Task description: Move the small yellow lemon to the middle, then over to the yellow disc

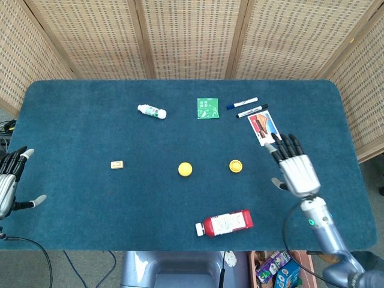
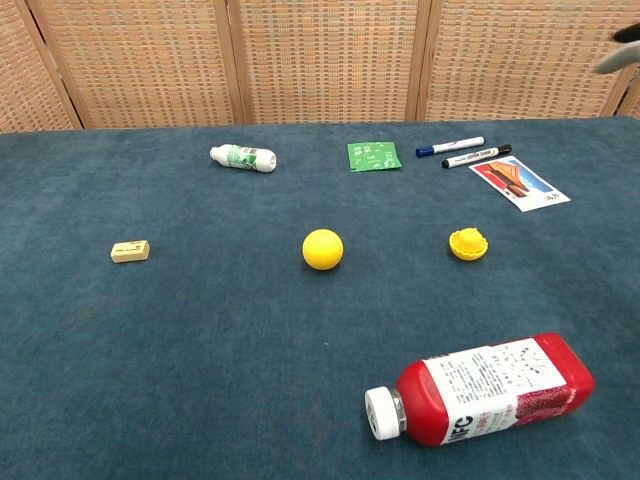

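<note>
One lemon mid-table, well apart from right robot hand.

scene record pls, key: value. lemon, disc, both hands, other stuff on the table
lemon: small yellow lemon at the table's middle, free of both hands
disc: yellow disc to the lemon's right, apart from it
right hand: right hand past the disc on the right, fingers spread, holding nothing
left hand: left hand at the table's left edge, fingers apart, holding nothing
clutter: red bottle lying at the near edge; white bottle, green packet, two markers, card, small tan block
</note>
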### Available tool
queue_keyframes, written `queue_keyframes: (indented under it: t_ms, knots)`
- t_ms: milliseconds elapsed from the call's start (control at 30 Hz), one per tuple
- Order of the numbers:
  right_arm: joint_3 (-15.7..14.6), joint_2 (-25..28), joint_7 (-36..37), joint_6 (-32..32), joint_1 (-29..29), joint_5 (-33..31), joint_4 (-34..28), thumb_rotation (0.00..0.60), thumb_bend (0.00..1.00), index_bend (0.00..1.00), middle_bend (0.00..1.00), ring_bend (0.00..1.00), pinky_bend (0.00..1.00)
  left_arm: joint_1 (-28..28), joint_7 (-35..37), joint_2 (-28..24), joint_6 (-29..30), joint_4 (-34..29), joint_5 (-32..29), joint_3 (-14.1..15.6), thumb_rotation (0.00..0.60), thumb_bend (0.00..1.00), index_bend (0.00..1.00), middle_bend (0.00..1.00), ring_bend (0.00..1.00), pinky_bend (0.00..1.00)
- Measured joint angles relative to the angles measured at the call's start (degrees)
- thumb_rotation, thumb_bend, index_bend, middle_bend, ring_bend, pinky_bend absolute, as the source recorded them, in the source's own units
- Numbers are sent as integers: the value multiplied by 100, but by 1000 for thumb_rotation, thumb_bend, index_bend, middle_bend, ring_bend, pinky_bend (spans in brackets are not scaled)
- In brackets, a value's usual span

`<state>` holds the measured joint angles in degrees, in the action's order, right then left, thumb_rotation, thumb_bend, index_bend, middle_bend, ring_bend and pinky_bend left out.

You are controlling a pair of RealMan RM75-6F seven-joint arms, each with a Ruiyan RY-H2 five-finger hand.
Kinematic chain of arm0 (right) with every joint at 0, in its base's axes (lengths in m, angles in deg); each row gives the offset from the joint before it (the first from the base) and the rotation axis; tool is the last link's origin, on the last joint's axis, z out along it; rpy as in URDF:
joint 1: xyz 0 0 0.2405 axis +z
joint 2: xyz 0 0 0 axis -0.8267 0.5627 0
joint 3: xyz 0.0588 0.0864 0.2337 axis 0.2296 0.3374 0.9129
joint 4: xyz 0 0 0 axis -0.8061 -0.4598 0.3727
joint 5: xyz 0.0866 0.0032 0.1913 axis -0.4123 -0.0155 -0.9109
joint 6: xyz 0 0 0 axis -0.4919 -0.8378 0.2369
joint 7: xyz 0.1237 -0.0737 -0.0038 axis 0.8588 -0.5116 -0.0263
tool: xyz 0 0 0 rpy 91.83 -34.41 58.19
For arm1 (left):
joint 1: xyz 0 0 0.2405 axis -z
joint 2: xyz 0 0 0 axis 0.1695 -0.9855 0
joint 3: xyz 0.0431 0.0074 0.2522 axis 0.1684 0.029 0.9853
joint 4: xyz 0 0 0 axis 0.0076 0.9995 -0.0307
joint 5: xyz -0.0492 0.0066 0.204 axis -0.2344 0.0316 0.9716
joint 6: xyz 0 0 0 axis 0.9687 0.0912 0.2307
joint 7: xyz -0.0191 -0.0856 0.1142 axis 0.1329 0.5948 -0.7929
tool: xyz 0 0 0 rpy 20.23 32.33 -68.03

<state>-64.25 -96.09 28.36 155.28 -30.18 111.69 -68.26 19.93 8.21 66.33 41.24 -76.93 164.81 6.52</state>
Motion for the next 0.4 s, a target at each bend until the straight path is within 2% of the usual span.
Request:
queue_keyframes:
  t_ms: [200,400]
  knots:
    - [-335,169,623,906,-950,414,96,600,0,0,0,0,0,-264,-165,205,355,167,211,161,600,0,0,0,0,0]
    - [-481,152,702,1287,-1418,548,197,600,0,0,0,0,0,-355,-191,314,531,332,435,236,600,0,0,0,0,0]
